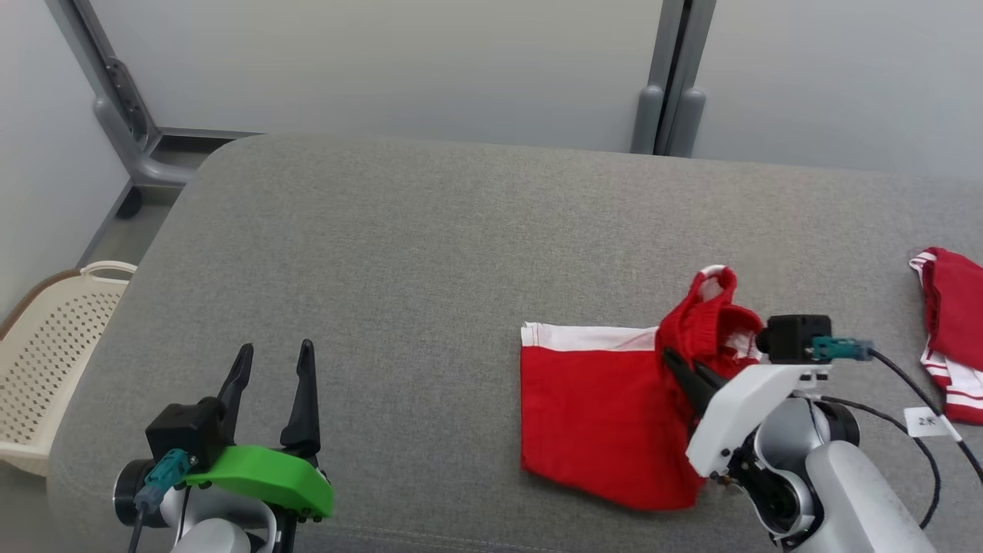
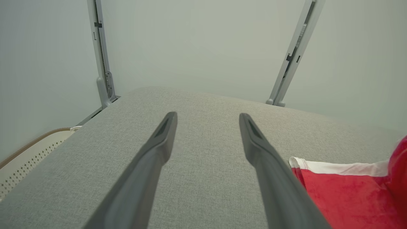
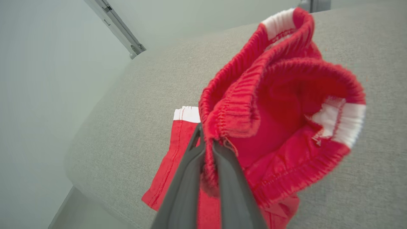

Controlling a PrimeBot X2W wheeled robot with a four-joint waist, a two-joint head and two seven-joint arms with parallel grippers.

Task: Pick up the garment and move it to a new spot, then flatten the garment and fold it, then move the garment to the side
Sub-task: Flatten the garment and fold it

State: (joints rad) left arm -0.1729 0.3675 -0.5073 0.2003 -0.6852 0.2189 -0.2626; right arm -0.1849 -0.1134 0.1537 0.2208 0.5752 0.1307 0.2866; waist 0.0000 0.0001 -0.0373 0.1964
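The garment (image 1: 599, 415) is a pair of red shorts with white trim, lying on the grey padded table (image 1: 430, 253) at the right of centre. Its ribbed waistband (image 3: 254, 95) is lifted and bunched above the flat part. My right gripper (image 1: 676, 365) is shut on that waistband, the red cloth pinched between its dark fingers (image 3: 190, 165). My left gripper (image 1: 273, 361) stands open over bare table at the lower left, well away from the shorts. In the left wrist view the white-trimmed hem of the garment (image 2: 343, 187) lies just right of its fingers (image 2: 159, 149).
A second red and white garment (image 1: 952, 330) lies at the table's right edge. A cream perforated basket (image 1: 54, 346) stands on the floor left of the table. Grey posts (image 1: 668, 77) rise behind the far edge. Cables (image 1: 914, 415) trail from my right wrist.
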